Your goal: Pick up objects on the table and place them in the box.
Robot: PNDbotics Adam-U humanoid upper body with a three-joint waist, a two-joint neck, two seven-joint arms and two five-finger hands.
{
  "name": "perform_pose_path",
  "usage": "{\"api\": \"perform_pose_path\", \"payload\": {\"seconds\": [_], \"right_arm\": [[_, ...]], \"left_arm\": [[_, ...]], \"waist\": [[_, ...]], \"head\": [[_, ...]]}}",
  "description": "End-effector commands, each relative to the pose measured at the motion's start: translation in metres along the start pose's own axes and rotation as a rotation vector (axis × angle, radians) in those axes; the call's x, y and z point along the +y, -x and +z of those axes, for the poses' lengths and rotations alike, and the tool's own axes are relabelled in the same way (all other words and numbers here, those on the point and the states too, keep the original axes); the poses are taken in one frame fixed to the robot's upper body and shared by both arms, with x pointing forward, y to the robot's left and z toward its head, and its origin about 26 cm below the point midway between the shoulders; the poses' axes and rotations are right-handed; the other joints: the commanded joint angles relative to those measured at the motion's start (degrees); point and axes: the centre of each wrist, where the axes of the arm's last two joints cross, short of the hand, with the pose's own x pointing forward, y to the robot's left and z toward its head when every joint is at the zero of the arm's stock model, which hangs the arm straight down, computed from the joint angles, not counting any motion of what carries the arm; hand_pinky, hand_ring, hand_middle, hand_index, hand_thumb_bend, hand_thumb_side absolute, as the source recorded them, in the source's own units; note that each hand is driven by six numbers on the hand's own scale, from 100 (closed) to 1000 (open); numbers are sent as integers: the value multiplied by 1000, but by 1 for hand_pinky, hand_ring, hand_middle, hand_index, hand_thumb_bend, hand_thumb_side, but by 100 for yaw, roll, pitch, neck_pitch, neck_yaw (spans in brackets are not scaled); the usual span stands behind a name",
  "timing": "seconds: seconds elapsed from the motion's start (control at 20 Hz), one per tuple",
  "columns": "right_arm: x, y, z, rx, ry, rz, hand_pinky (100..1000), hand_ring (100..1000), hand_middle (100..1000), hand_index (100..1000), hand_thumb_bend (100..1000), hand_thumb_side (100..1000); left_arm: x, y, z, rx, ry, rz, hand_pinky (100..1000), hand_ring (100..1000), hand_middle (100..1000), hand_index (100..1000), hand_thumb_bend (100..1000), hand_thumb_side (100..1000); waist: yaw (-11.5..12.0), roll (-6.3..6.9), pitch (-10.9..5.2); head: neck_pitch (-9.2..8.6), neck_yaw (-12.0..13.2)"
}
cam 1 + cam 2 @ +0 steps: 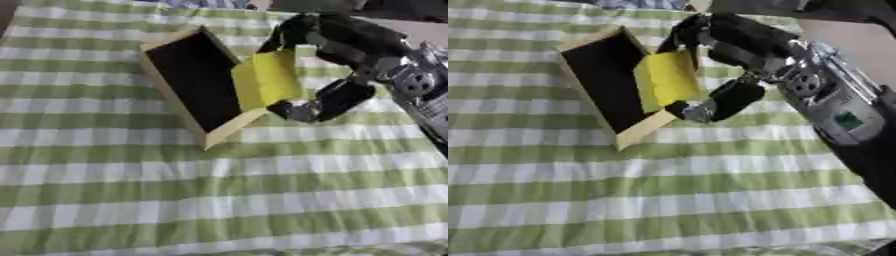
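the right hand (pixel 325 75) grasps a yellow block (pixel 265 80) between thumb and curled fingers, holding it at the right wall of the box (pixel 188 117). the box sits on the green checked tabletop (pixel 219 200), its inside dark.

Table cover (pixel 219 200): woven cloth, green-and-white check, matt, slightly rumpled. Box (pixel 188 35): walls look like pale bare wood, matt; interior black and dull. Yellow object (pixel 265 80), held between thumb and fingers: flat, smooth, matt, looks like foam or plastic, cannot tell which. Right hand (pixel 737 45): black plastic-like shells with mild sheen; silver metallic joints behind the fingers, glossy
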Motion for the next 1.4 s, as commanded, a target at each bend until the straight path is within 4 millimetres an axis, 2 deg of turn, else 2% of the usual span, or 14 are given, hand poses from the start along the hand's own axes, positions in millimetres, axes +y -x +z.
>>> {"api": "perform_pose_path", "payload": {"seconds": [0.05, 0.3, 0.6, 0.75, 1.05, 1.4], "right_arm": [[-21, -5, -2, 28, 4, 32, 658, 493, 521, 644, 100, 358], [-33, -12, -15, 74, -24, -2, 673, 502, 527, 647, 100, 367], [-36, 7, -43, 135, -84, -24, 677, 505, 528, 649, 100, 365], [-30, 21, -55, 160, -95, -35, 678, 501, 525, 645, 100, 367], [-22, 26, -73, 142, -112, -34, 675, 498, 523, 643, 100, 363], [1, 50, -85, 209, -168, -51, 675, 500, 524, 644, 100, 367]], "left_arm": [[0, -7, -7, -32, 10, 16, 643, 706, 632, 778, 829, 1000], [-3, -9, -11, -42, 20, 32, 642, 706, 632, 778, 828, 1000], [-5, -11, -13, -52, 28, 48, 642, 706, 633, 777, 825, 1000], [-7, -12, -15, -57, 31, 56, 642, 707, 633, 776, 824, 1000], [-8, -13, -16, -61, 26, 68, 642, 707, 634, 777, 821, 1000], [-9, -13, -17, -63, 20, 77, 642, 707, 634, 776, 820, 1000]], "waist": [[23, 45, -65], [112, 22, -31], [178, -29, -13], [211, -53, 8], [254, -89, 40], [311, -87, 71]], "head": [[-84, -50], [-69, -147], [-30, -213], [-58, -255], [-89, -277], [-109, -341]]}}
